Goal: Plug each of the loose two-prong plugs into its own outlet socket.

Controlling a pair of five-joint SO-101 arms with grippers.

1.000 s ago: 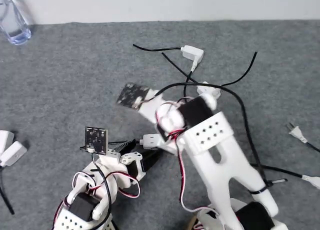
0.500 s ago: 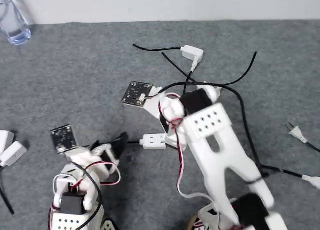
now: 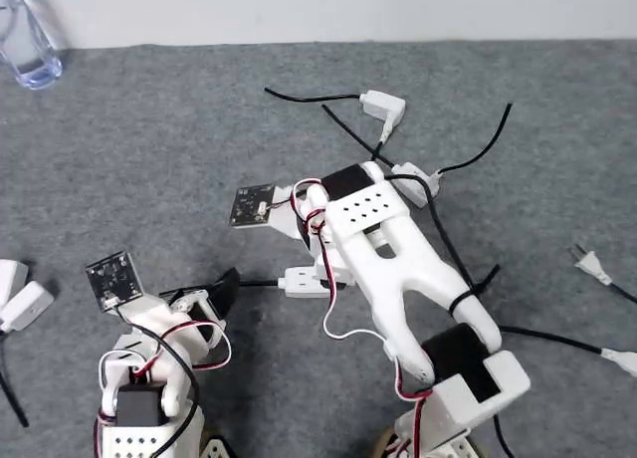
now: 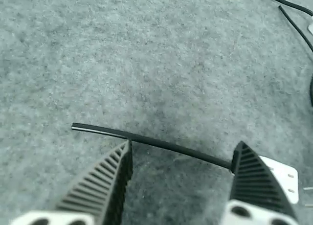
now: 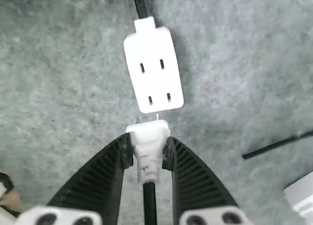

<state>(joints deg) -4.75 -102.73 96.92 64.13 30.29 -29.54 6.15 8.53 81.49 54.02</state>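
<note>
A white outlet socket [image 5: 153,71] [image 3: 304,281] lies flat on the grey carpet, its black cord [image 4: 156,142] running off toward my left arm. My right gripper [image 5: 146,146] is shut on a white two-prong plug [image 5: 148,139]. The plug's prongs point at the socket's near end and sit right at its edge. In the high view the white right arm [image 3: 383,244] covers that plug. My left gripper [image 4: 184,146] [image 3: 214,291] stands open over the socket's cord, a short way from the socket [image 4: 281,172], holding nothing.
A second socket [image 3: 383,107] with a black cord lies farther back, and another white piece [image 3: 416,174] beside the right arm. Two loose plugs [image 3: 592,264] [image 3: 619,359] lie at the right edge. White sockets [image 3: 20,301] sit at the left edge, a clear bottle [image 3: 25,45] at the back left.
My left gripper has drawn back to the left, away from the socket. The right arm has swung round and lowered, bringing the held plug up to the socket's end.
</note>
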